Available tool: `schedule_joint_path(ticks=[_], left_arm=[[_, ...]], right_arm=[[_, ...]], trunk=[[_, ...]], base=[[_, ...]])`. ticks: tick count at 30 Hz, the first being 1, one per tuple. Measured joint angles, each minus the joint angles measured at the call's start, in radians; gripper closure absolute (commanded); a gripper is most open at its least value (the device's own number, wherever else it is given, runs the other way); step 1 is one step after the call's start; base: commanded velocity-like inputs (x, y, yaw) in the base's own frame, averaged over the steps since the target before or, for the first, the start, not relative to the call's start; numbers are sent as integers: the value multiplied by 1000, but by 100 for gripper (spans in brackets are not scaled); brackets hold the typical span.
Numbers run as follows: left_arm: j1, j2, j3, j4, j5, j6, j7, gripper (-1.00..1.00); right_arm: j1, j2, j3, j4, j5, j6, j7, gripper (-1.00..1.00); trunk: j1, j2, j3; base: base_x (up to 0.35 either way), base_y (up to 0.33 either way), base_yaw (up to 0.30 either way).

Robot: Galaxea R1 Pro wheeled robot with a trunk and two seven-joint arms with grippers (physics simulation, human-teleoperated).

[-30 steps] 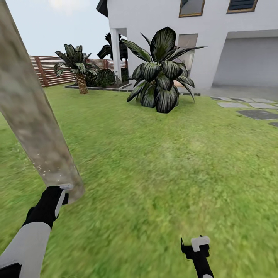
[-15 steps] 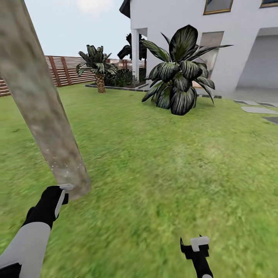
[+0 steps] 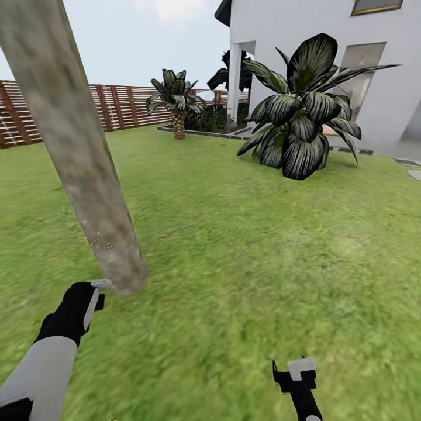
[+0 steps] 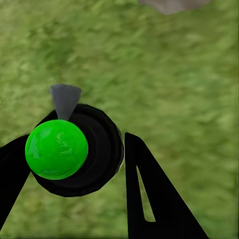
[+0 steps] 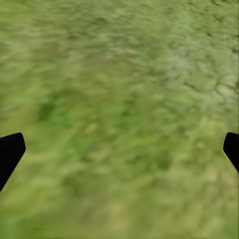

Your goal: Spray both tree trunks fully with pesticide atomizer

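The robot's left arm reaches forward from the seven o'clock corner of the head view, its white forearm ending in a black wrist, and the left gripper (image 3: 93, 292) sits just short of the foot of a thick grey-beige tree trunk (image 3: 82, 158) that leans away toward eleven o'clock and is cut off by the frame before any foliage. In the left wrist view the two black fingers (image 4: 149, 194) are closed around the pesticide atomizer (image 4: 74, 152), a round black body capped with a bright green ball and tipped with a small grey nozzle, held above the grass (image 4: 174, 74); the head view hides it. Fine pale specks dot the lower trunk. The right arm enters low at five o'clock, and the right gripper (image 3: 295, 374) hangs over bare lawn; its wrist view shows the fingertips (image 5: 10, 152) spread to the edges of the picture with nothing between them. Beyond, at one o'clock, stand a broad-leaved dark plant (image 3: 304, 123) and a white house (image 3: 327, 35); a slatted wooden fence (image 3: 117, 105) and a short palm (image 3: 177, 105) close the yard at twelve.
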Motion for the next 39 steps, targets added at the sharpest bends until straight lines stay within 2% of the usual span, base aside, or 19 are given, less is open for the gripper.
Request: schedule_joint_path(ticks=[6,12,18,23,25,27,29,31,36,39], left_arm=[[0,-20,0,4,0,-3,0,100],[1,-20,2,5,1,-2,-6,100],[1,-15,-5,-28,-3,-39,-19,100],[-11,-15,-11,-55,-3,-22,-21,100],[-16,-17,-11,-57,-2,6,-21,100],[-25,-18,-29,-59,0,41,-40,100],[-58,-18,-54,-58,2,49,-78,100],[-92,-24,-63,-57,-2,54,-103,100],[-151,-38,-89,-56,-5,127,-120,100],[-152,-35,-120,-58,-9,132,-121,100]], right_arm=[[0,0,0,0,0,0,0,-100],[0,-2,-2,0,0,0,-1,-100],[0,-5,-2,0,0,1,-2,-100],[0,-6,-2,0,0,0,-3,-100],[0,-6,-2,0,0,1,-3,-100],[0,-6,-2,0,0,1,-3,-100],[0,-6,-2,0,0,2,-3,-100],[0,-6,-2,0,0,2,-3,-100],[0,-8,-2,-1,0,1,-2,-100],[0,-8,-3,-1,0,0,-1,-100]], trunk=[[0,0,0],[0,0,0],[0,0,0],[0,0,0],[0,0,0],[0,0,0],[0,0,0],[0,0,0],[0,0,0],[0,0,0]], base=[[118,-238,278],[22,-30,278],[1,-1,278],[0,0,278],[0,0,278],[0,0,278],[0,0,263],[0,0,139],[0,0,23],[37,-2,1]])
